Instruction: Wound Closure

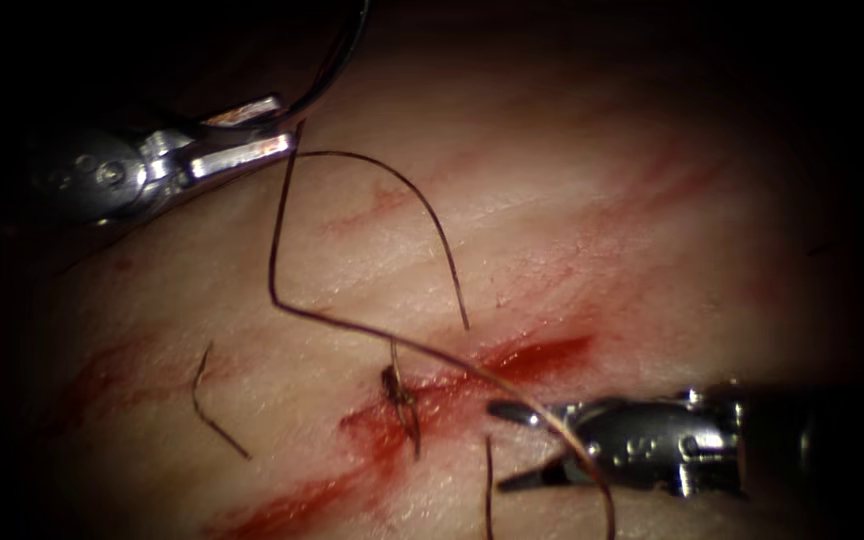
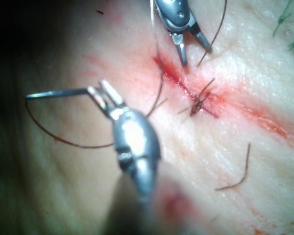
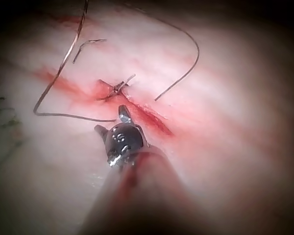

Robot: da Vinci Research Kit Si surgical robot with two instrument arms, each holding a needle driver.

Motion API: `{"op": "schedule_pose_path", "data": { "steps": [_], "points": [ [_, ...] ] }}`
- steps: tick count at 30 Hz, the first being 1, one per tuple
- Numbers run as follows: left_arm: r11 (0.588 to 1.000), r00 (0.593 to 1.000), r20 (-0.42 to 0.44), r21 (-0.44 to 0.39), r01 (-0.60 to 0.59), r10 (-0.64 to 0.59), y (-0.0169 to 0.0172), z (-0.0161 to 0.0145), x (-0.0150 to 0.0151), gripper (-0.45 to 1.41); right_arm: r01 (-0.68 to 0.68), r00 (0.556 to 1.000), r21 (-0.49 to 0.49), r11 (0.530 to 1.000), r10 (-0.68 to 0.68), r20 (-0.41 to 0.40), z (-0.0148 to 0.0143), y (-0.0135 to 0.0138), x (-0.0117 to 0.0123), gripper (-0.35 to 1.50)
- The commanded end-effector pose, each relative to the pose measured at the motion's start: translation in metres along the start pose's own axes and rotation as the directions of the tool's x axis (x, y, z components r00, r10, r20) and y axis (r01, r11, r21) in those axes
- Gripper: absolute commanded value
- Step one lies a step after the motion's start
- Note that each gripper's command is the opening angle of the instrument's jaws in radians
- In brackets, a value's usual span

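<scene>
Endoscope view, near to far. Right tool [image 1: 512,445]: jaws parted, holding nothing; the thread [image 1: 372,325] crosses just in front of its tips.

Knot [image 1: 399,392]: just beyond those tips, seated on the cut [image 1: 527,358] amid red fluid [image 1: 372,440], short tails standing up.

Loose thread scrap [image 1: 214,405]: on the tissue [image 1: 552,200], well left of the knot, apart from both tools.

Left tool [image 1: 247,135]: farthest, left of the cut, jaws closed on the needle [image 1: 337,60] near one end of its curve; needle wholly clear of the tissue, its arc rising away from the jaws. Thread runs from here down towards the knot.

Handling note, as judgement: keep the needle grip firm and the needle off the tissue; the right tool should take thread squarely between its jaws, clear of the knot.
</scene>
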Motion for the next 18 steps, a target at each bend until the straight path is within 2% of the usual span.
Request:
{"op": "schedule_pose_path", "data": {
  "steps": [1,6,12,18],
  "points": [
    [1.000,1.000,-0.001,-0.001,0.000,0.000,0.0003,0.0005,-0.0006,-0.45,0.010,1.000,0.012,1.000,-0.010,0.011,0.0014,-0.0005,-0.0005,1.33],
    [1.000,1.000,-0.001,-0.001,0.001,-0.001,0.0002,0.0005,-0.0006,-0.45,0.036,0.998,0.035,0.999,-0.037,0.043,0.0019,-0.0006,-0.0021,1.31],
    [1.000,1.000,-0.001,0.000,0.000,0.000,0.0002,0.0005,-0.0006,-0.45,0.048,0.997,0.073,0.996,-0.052,0.049,0.0020,-0.0010,-0.0028,1.31],
    [1.000,1.000,0.000,0.001,0.000,0.000,0.0003,0.0006,-0.0006,-0.45,0.046,0.998,0.065,0.997,-0.049,0.047,0.0026,-0.0007,-0.0027,1.18]
  ]
}}
